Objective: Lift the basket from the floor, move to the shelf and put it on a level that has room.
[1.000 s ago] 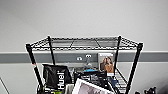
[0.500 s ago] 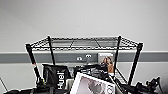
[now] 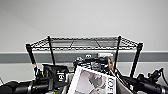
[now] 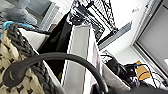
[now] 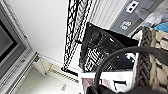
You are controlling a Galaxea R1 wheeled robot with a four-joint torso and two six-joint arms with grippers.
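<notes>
The basket [image 4: 15, 65] is held up between my two arms; its cream weave and dark rim fill the near side of the left wrist view. Its other end [image 5: 160, 62] is in the right wrist view. One dark loop handle [image 4: 62, 58] runs into my left gripper [image 4: 106, 90], the other [image 5: 117, 53] into my right gripper [image 5: 100, 90]. A magazine [image 3: 92, 81] and a black bag [image 3: 56, 72] stick up out of it. Behind it stands the shelf [image 3: 51, 50], its bare top level [image 3: 85, 42] above the basket's load. The floor is hidden.
A pale wall with a grey band [image 3: 15, 57] and sockets [image 5: 125, 25] runs behind the rack. Dark clutter [image 3: 92, 62] sits on the tier under the top one. My arms [image 3: 37, 86] [image 3: 147, 85] frame the basket.
The magazine and bag have come up in the head view, nearer to the rack's top tier. The rack has hardly shifted.
</notes>
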